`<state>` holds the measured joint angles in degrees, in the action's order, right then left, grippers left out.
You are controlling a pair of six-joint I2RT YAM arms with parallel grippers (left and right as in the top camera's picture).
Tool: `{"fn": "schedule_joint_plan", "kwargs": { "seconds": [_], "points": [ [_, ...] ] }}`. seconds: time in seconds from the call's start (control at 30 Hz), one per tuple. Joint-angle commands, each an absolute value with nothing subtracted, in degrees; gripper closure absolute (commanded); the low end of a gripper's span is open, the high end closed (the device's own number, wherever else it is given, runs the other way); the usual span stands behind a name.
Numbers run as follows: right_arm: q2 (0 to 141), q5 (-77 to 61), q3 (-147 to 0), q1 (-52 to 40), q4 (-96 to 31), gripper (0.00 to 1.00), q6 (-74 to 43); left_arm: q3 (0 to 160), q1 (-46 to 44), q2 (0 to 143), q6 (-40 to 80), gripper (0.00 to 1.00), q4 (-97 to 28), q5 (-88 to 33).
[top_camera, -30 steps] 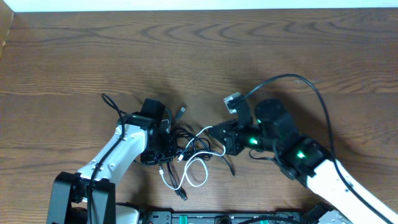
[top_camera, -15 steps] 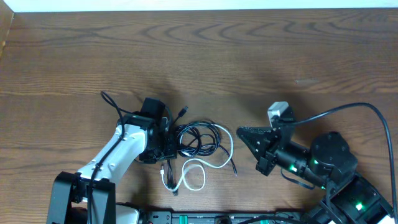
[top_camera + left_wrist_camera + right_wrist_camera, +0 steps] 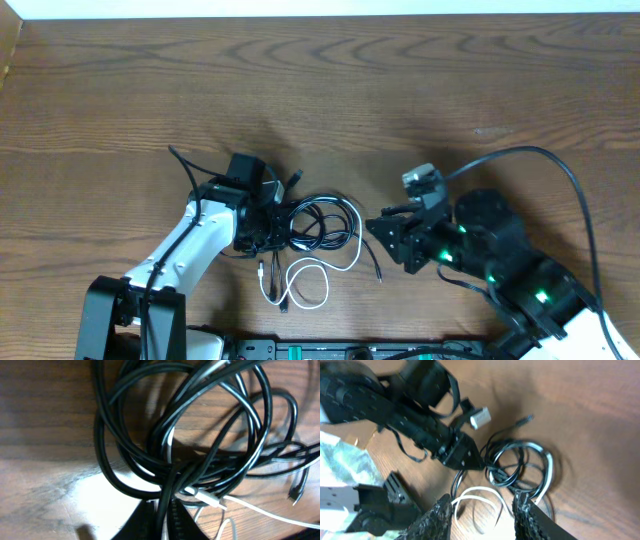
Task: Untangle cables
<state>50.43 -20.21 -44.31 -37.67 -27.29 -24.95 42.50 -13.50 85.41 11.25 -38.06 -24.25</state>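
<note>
Presently the tangled coil of thin black cables [image 3: 322, 224] lies near the front edge of the brown wooden table [image 3: 400, 90], about midway along it. A looped white cable [image 3: 209, 500] is threaded through it. The left gripper [image 3: 270, 228] is closed on a black strand at the coil's left side. The right gripper [image 3: 385, 240] stands just right of the coil, its jaws spread wide and holding nothing.

No readable text, labels, brands or numbers anywhere (all three views checked).
</note>
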Motion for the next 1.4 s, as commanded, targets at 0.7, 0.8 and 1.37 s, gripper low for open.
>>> {"fn": "schedule_joint_plan", "kwargs": {
  "seconds": [0.7,0.8,1.37],
  "points": [
    [92.2,-25.0,-44.9,-48.6,1.6,0.65,-24.5,42.2,-13.2,85.8,7.3,0.92,-38.5,-25.1],
    [95.9,-23.8,-44.9,-50.0,5.8,0.67,-24.5,42.2,-13.2,85.8,7.3,0.92,-38.5,-25.1],
    [100.5,-8.1,-44.9,-56.5,6.0,0.75,-23.0,42.2,-13.2,85.8,7.3,0.92,-38.5,-25.1]
  ]
}}
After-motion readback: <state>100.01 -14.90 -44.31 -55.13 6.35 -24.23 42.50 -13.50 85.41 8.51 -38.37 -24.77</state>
